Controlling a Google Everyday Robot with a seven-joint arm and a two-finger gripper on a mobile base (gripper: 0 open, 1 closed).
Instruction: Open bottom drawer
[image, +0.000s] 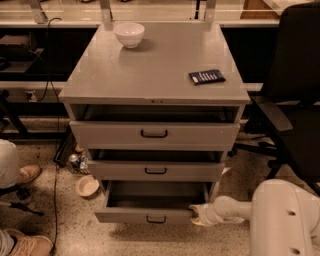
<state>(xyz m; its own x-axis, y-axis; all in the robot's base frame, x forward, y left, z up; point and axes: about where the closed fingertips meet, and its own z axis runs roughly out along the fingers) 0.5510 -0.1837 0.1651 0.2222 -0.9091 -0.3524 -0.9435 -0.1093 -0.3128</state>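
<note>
The bottom drawer (130, 216) of the grey cabinet (150, 65) is pulled out, showing its plain grey inside and a small black bar handle (156, 219) on its front. The middle drawer (155, 170) and top drawer (152, 135) above it stand slightly out. My gripper (196, 214) reaches in from the lower right on a white arm (280, 215) and sits at the right end of the bottom drawer's front, touching its corner.
A white bowl (129, 34) and a dark flat packet (207, 76) lie on the cabinet top. A black office chair (295, 100) stands at the right. A person's shoes (27, 174) and a small bowl (87, 186) are on the floor at the left.
</note>
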